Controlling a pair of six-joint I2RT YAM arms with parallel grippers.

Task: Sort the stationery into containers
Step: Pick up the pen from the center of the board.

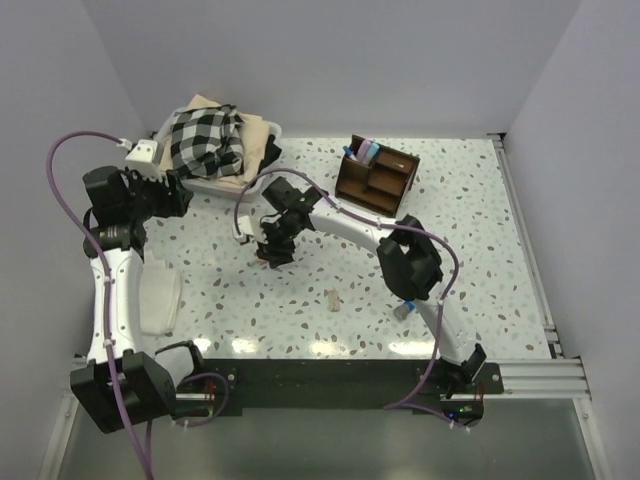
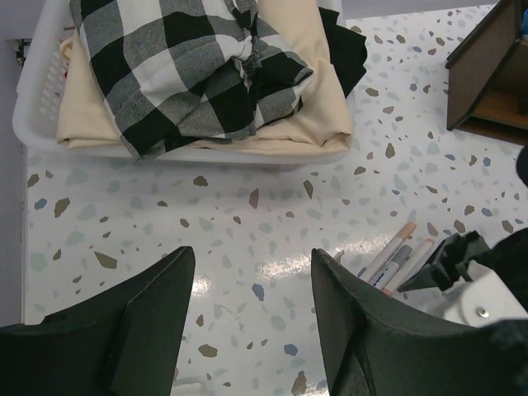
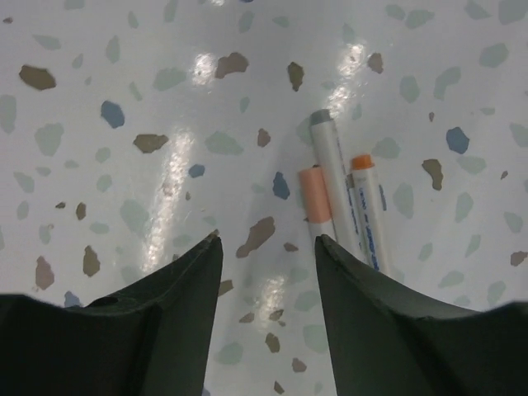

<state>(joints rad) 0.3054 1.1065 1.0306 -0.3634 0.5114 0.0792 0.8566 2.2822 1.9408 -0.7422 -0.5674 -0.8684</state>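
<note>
At right centre of the right wrist view, three markers (image 3: 342, 198) lie side by side on the worktop (image 3: 124, 99), just beside the right hand (image 3: 266, 238), whose fingers stand apart, gripping nothing. Left hand (image 2: 252, 251): likewise apart, empty. Organizer (image 1: 377, 175), upper centre overhead, holds three pens (image 1: 362, 150); stub (image 1: 332, 300) lies lower centre.

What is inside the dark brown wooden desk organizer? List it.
Slim blue, pink and light blue pens stand in the far-left compartment of the dark brown wooden desk organizer. Its other compartments look bare; dividers hide parts of their floors.
</note>
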